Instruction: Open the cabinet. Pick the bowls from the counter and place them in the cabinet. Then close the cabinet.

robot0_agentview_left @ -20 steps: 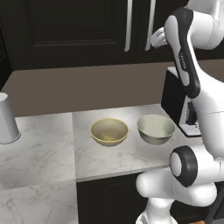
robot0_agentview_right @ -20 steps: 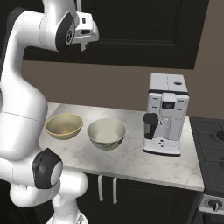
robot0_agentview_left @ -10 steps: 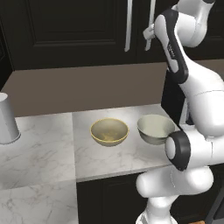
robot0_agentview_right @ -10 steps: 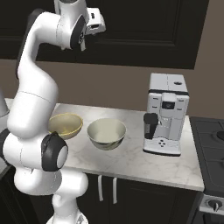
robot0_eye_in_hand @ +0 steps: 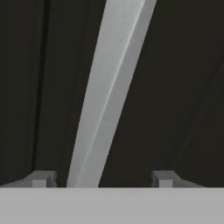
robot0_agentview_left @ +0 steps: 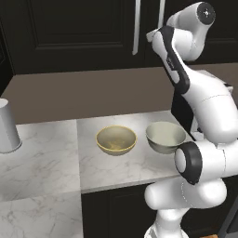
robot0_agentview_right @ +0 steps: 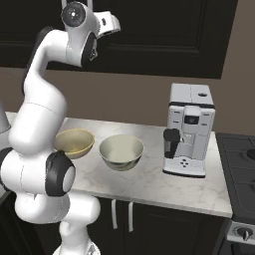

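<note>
The cabinet [robot0_agentview_left: 69,32] [robot0_agentview_right: 164,35] has both dark doors shut. My gripper [robot0_agentview_left: 150,36] [robot0_agentview_right: 117,22] is raised against the doors, level with the silver bar handles [robot0_agentview_left: 137,28]. In the hand view one handle [robot0_eye_in_hand: 109,87] runs slantwise between my open gripper [robot0_eye_in_hand: 103,179], and neither fingertip [robot0_eye_in_hand: 41,179] touches it. Below on the counter [robot0_agentview_left: 46,162] [robot0_agentview_right: 164,184] the tan-yellow bowl [robot0_agentview_left: 116,139] [robot0_agentview_right: 74,142] and the off-white bowl [robot0_agentview_left: 165,137] [robot0_agentview_right: 121,152] sit side by side, upright.
A white coffee machine [robot0_agentview_right: 189,134] stands on the counter right of the bowls. A grey cup [robot0_agentview_left: 8,125] is at the counter's far left. A stove [robot0_agentview_right: 239,164] adjoins the right end. Dark base cupboards [robot0_agentview_right: 149,224] lie under the counter.
The hand has swung up and leftward to the cabinet doors, reaching the bar handles. The bowls have not moved.
</note>
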